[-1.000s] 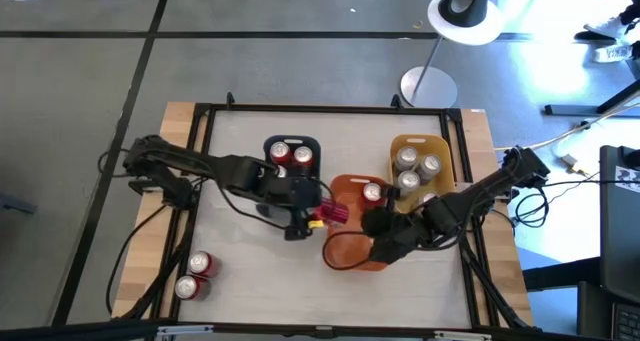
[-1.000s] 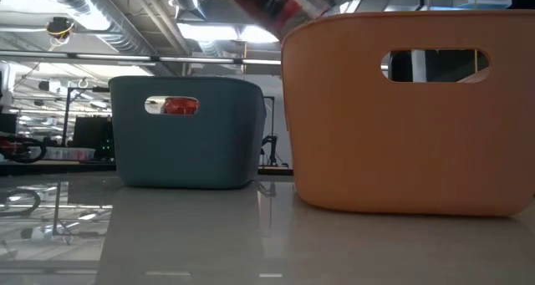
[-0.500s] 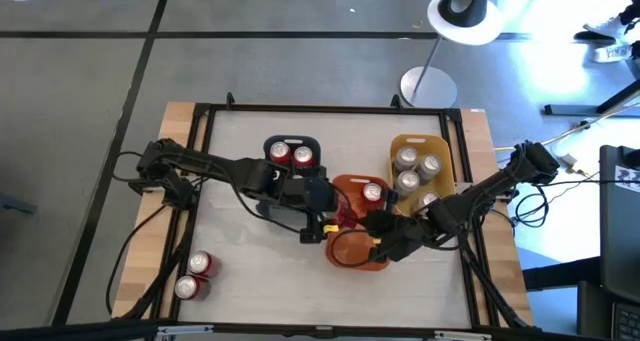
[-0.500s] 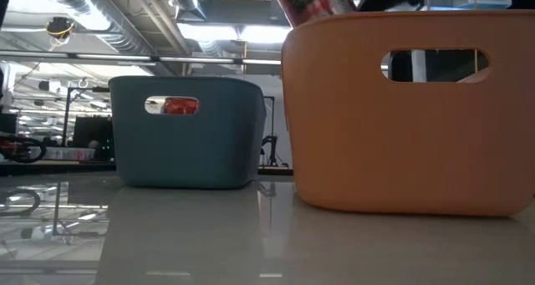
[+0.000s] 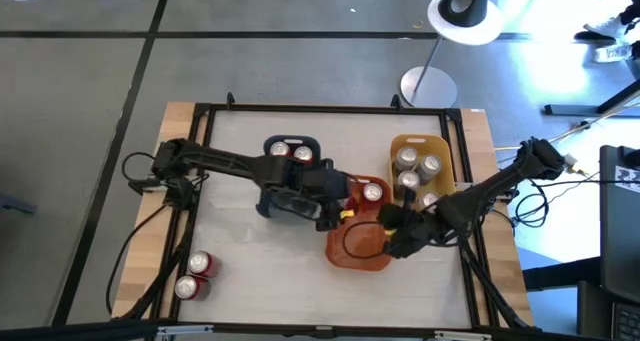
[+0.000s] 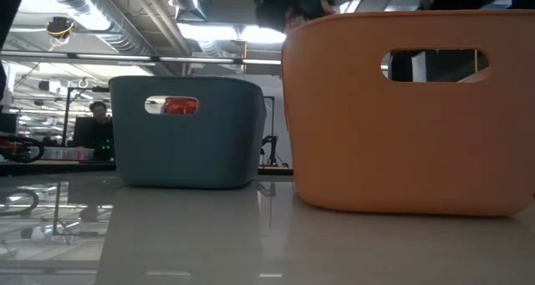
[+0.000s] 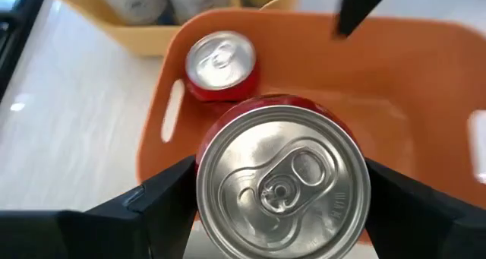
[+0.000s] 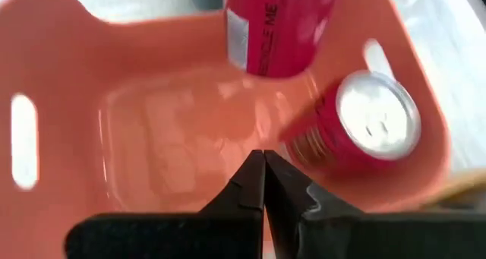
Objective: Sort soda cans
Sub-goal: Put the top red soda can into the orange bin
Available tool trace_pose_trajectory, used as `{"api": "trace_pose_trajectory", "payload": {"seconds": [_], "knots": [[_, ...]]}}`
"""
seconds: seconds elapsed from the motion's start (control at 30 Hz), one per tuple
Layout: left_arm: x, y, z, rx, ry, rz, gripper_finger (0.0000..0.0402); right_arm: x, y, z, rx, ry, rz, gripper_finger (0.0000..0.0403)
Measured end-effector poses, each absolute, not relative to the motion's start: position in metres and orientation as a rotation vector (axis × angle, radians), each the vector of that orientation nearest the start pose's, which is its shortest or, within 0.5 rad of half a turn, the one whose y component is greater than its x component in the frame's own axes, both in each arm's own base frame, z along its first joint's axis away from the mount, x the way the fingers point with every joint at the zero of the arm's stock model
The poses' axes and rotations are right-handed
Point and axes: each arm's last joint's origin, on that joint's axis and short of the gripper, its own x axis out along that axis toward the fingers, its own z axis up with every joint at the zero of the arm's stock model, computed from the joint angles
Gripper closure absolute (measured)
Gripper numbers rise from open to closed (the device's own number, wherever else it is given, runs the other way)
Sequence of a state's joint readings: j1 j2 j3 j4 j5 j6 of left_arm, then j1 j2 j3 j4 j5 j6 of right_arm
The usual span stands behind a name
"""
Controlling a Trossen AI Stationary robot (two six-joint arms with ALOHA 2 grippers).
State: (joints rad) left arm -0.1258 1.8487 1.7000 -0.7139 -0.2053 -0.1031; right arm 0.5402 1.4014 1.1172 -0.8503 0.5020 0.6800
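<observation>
My left fingers [image 7: 277,213] clamp a red soda can [image 7: 282,184] above the orange plastic bin [image 7: 425,84] holding one red can [image 7: 221,63], right fingers [image 8: 263,184] pinched empty; two red cans [image 5: 194,276] wait on the table [image 5: 240,271].

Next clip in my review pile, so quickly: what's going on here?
The robot is sorting soda cans into bins. The left tool holds a red can over the orange bin, where one red can already stands. The right tool is shut and empty, hovering over the same bin. The yellow bin holds silver cans, the blue bin red ones, and two red cans wait on the table.
</observation>
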Motion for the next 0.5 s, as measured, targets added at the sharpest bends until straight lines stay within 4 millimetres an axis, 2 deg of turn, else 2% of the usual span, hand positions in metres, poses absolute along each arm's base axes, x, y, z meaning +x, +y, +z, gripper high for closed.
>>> {"api": "trace_pose_trajectory", "payload": {"seconds": [0.13,0.37,0.5], "knots": [[0.416,-0.033,0.287,0.029,0.89,0.155,0.0104,0.221,0.127,0.272,0.075,0.935,-0.343,0.0397],[0.435,-0.008,0.246,0.005,0.982,0.216,0.0104,0.218,0.133,0.272,0.077,0.901,-0.364,0.0397],[0.443,-0.001,0.23,-0.002,0.993,0.231,0.0102,0.218,0.133,0.272,0.078,0.9,-0.367,0.0397]]}}
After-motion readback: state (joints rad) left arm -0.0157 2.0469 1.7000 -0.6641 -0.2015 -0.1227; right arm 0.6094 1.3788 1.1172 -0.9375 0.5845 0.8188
